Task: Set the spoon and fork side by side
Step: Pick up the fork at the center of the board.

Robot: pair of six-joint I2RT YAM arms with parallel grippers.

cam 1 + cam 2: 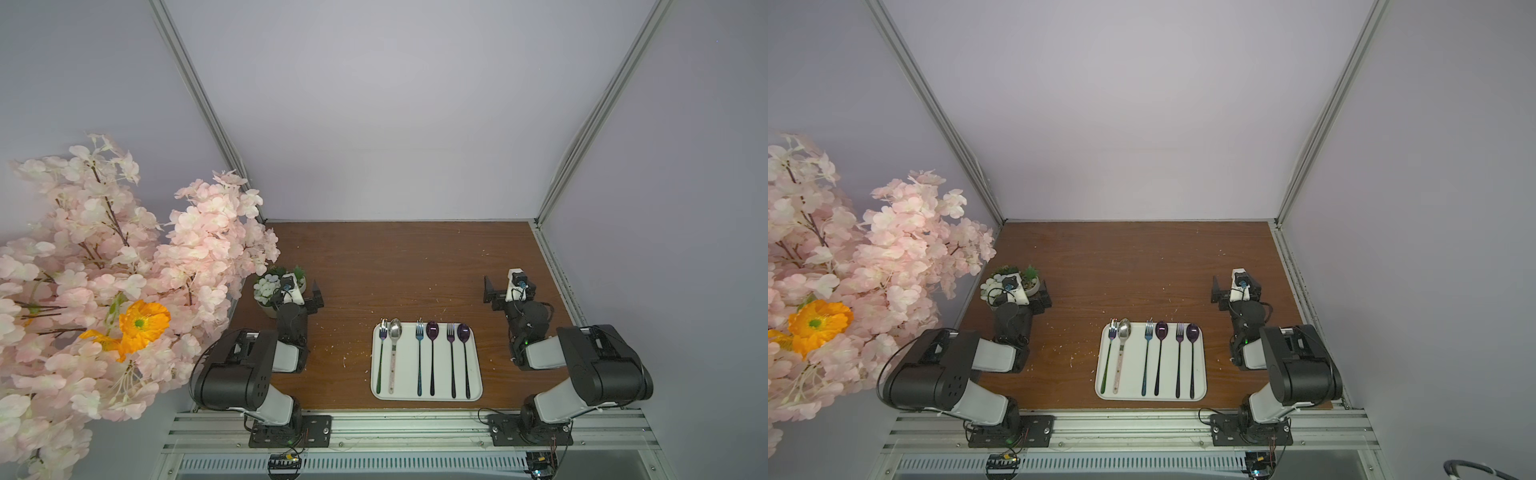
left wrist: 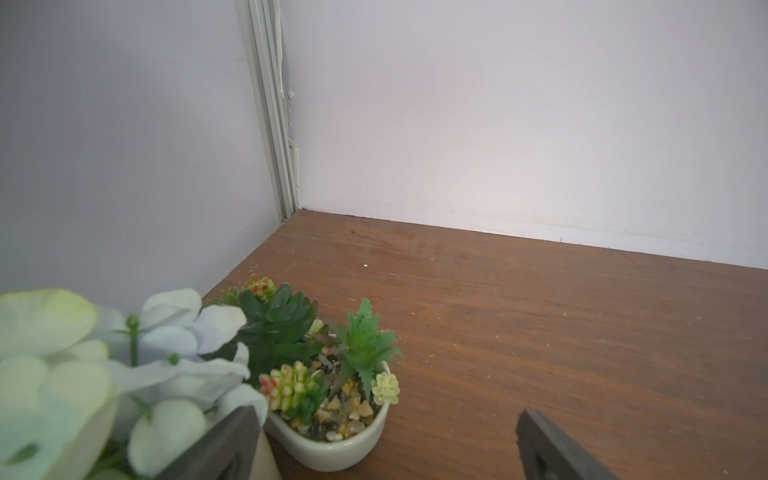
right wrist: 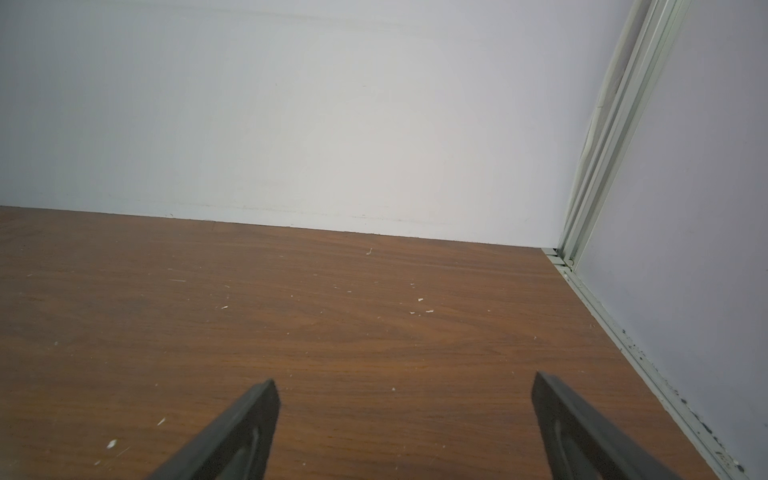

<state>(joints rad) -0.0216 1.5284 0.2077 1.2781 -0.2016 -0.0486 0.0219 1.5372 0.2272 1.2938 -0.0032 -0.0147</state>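
Leave silver spoon (image 1: 395,329) and fork (image 1: 382,330) parallel on the white tray (image 1: 405,374), 6 o'clock on the desk (image 1: 374,270), seemingly paired already. Leave left gripper (image 1: 316,294) and right gripper (image 1: 490,296) splayed, empty, at 10 and 2 o'clock.

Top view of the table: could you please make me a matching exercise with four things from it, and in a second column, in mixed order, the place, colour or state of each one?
Column one:
1. silver spoon
2. tray
3. succulent pot
4. right gripper

Column two:
a. open, holding nothing, over bare wood
b. close to the left gripper
c. second from the left in the row of cutlery
d. white, lying between the two arms

Right pairs: 1-c, 2-d, 3-b, 4-a.
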